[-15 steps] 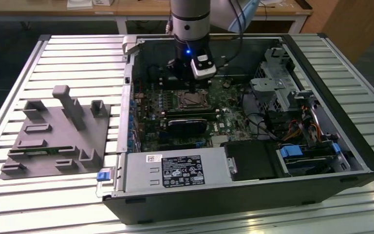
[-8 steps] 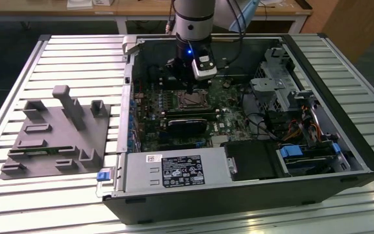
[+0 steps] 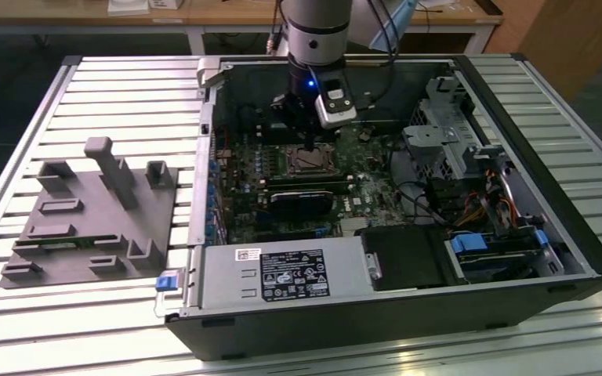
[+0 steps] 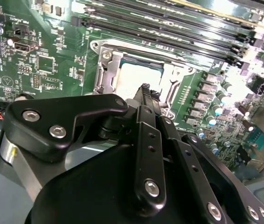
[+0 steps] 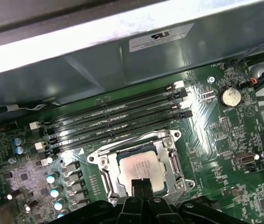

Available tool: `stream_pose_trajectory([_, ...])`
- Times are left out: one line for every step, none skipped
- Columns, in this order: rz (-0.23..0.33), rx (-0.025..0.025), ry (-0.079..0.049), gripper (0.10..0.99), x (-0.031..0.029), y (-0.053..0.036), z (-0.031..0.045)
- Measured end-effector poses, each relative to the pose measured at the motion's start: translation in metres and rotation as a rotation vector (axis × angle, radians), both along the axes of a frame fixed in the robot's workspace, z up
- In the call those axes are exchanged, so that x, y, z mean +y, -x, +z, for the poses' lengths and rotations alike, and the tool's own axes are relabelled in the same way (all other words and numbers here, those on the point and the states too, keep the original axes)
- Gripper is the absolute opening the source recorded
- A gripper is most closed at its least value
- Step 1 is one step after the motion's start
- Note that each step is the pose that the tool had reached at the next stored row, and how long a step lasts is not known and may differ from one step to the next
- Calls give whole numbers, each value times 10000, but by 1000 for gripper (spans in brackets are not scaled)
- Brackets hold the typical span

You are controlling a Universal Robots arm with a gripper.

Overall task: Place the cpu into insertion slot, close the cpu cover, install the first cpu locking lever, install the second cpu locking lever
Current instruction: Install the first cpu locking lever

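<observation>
At the left of the exterior view a grey moulded fixture (image 3: 92,215) lies on the slatted counter (image 3: 29,337), well apart from the work. To its right stands the open computer case (image 3: 552,243), and inside it, in the upper middle of the frame, the arm hangs with its claw (image 3: 310,141) just above the insertion slot (image 3: 309,160) on the green motherboard (image 3: 375,200).

In the first wrist view the cpu (image 5: 141,169) sits in the lower middle of the frame, lying flat in the slot, with the cpu cover (image 5: 171,161) down around it as a silvery frame. The claw's fingertips appear pressed together at the cpu's near edge, holding nothing. The second wrist view shows the same: the tips close to the pale chip and the cover's edge.

By my reading, seating the cpu is done and the cover looks closed. Whether either locking lever is latched I cannot tell; those steps seem left.
</observation>
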State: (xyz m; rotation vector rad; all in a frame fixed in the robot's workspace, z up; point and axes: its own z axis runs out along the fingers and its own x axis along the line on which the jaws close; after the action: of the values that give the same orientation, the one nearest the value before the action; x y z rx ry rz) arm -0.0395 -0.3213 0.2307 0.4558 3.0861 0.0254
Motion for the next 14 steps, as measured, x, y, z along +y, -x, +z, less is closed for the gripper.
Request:
stream_pose_trajectory([83, 1, 0, 106, 0, -8, -1])
stream_pose_trajectory([173, 2, 1, 106, 0, -15, -2])
stream_pose_trajectory([274, 3, 2, 106, 0, -20, -3])
stream_pose_trajectory([386, 4, 4, 106, 0, -24, -4])
stream_pose_trajectory([506, 4, 3, 106, 0, -26, -5])
stream_pose_trajectory([631, 3, 3, 106, 0, -28, -7])
stream_pose_trajectory([761, 3, 2, 106, 0, -30, -9])
stream_pose_trajectory([874, 4, 3, 106, 0, -31, -9])
stream_pose_trajectory([972, 4, 4, 106, 0, -32, -9])
stream_pose_trajectory([1008, 3, 3, 106, 0, -32, -10])
stream_pose_trajectory([1012, 3, 3, 106, 0, -32, -10])
stream_pose_trajectory([1017, 3, 2, 106, 0, -32, -10])
stream_pose_trajectory([1020, 3, 2, 106, 0, -32, -10])
stream_pose_trajectory([1021, 2, 1, 106, 0, -32, -8])
